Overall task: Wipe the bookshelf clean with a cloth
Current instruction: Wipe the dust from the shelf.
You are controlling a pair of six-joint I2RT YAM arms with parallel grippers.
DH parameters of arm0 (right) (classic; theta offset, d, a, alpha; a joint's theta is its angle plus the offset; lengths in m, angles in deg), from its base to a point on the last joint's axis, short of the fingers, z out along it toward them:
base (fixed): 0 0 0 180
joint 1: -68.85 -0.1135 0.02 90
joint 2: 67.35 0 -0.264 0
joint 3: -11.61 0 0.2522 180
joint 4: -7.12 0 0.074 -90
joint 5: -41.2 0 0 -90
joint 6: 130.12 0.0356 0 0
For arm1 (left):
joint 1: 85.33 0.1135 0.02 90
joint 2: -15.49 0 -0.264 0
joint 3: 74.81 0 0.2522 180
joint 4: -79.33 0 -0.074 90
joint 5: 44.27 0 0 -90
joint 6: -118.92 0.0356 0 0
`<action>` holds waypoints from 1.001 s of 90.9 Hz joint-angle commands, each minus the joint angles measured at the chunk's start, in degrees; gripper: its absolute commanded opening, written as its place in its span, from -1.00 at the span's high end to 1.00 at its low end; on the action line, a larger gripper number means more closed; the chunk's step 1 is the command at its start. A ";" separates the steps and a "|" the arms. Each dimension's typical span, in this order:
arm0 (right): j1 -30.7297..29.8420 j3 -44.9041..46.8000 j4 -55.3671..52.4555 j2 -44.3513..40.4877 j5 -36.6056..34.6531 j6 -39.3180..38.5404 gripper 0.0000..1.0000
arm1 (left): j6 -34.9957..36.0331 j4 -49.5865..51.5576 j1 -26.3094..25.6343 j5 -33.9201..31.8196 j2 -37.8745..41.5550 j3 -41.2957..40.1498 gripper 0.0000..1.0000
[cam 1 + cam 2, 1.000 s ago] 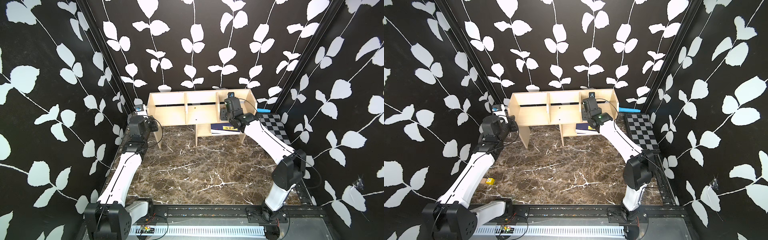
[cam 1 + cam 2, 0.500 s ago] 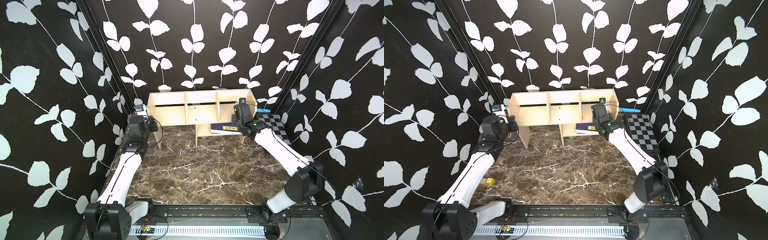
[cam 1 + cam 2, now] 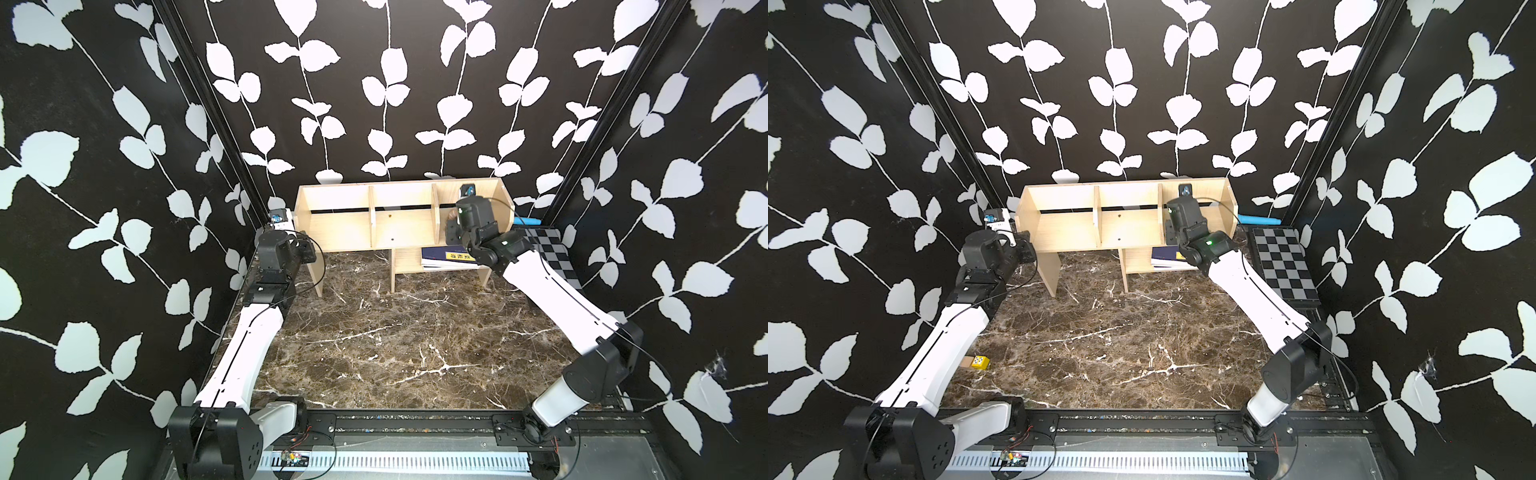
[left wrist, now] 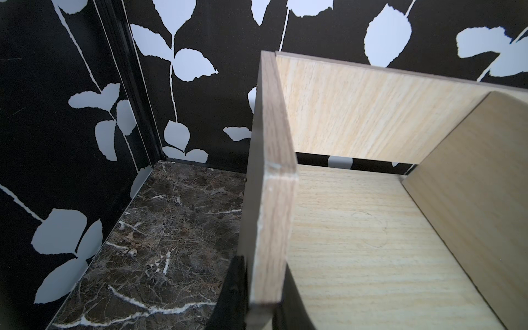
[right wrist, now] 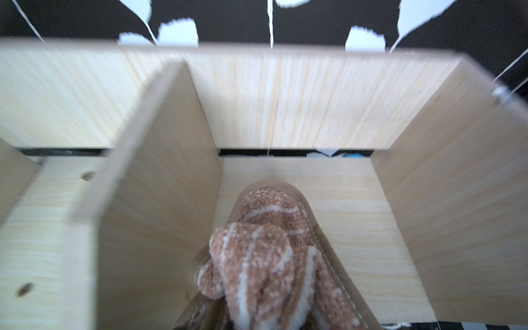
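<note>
Dark brown white-veined marble tabletop [image 3: 374,340], walled by black leaf-print panels, gives a broad open stretch between two white-and-black arms. Against the back wall stands one wide, low light-wood bookshelf [image 3: 345,224] with three upper compartments, two dividers and one small lower shelf, which holds one dark blue book with a yellow label [image 3: 446,255]. The left gripper [image 4: 261,281] is clamped on the bookshelf's left end panel, with a dark finger on each face of the board near its front edge. The right gripper [image 3: 453,232] reaches into the right compartment, clenched on one bunched pinkish-brown cloth with cream stripes [image 5: 263,257]. The cloth is held above that compartment's floor just beside the divider, with bare floor toward the end panel. One black-and-grey chequered board [image 3: 548,251] lies just right of the bookshelf.
</note>
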 commanded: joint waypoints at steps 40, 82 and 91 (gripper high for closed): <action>-14.38 -23.46 -1.58 10.27 -5.15 -10.74 1.00 | -9.37 3.49 0.28 4.95 -0.79 0.31 1.00; -10.77 -32.49 -9.71 20.79 -13.08 -5.50 1.00 | -8.88 3.78 0.29 4.49 -0.83 0.45 1.00; -10.30 -30.19 -9.23 19.90 -12.72 -4.80 1.00 | -8.84 3.80 0.26 4.31 -0.82 0.40 1.00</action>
